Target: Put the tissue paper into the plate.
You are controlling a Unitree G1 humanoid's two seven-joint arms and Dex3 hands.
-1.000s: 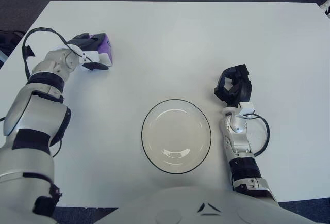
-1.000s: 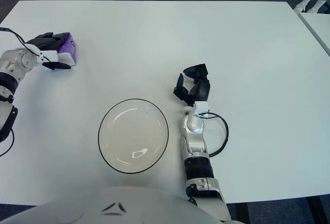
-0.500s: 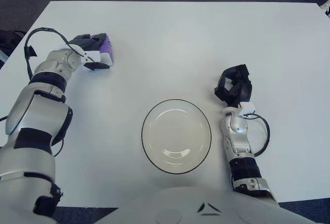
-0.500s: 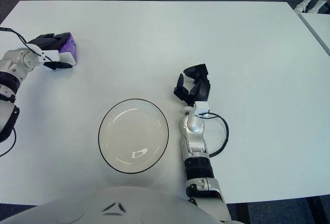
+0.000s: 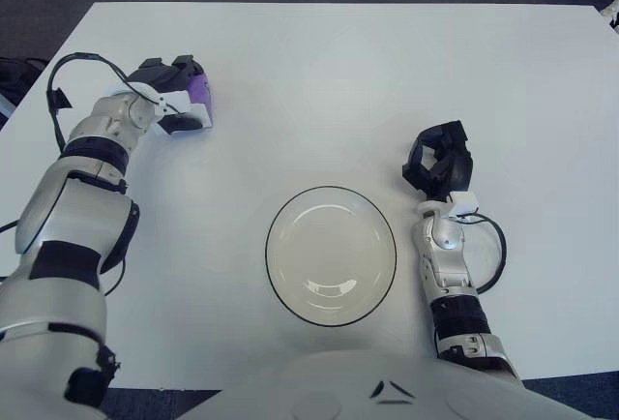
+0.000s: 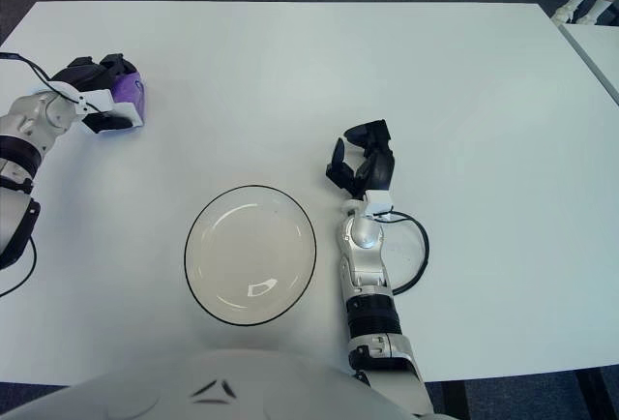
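— What fills the scene on the white surface (image 5: 319,81)?
— A clear, dark-rimmed plate (image 5: 331,255) near the front edge, holding nothing.

— And the hands?
— The right hand (image 5: 439,163) shows just right of the plate, black fingers curled and gripping nothing. The left hand (image 5: 172,91) is reached out to the far left of the surface, well apart from the plate.

— The tissue paper?
— A small purple-and-white tissue pack (image 5: 196,94), on the far left of the surface, enclosed by the left hand's fingers.
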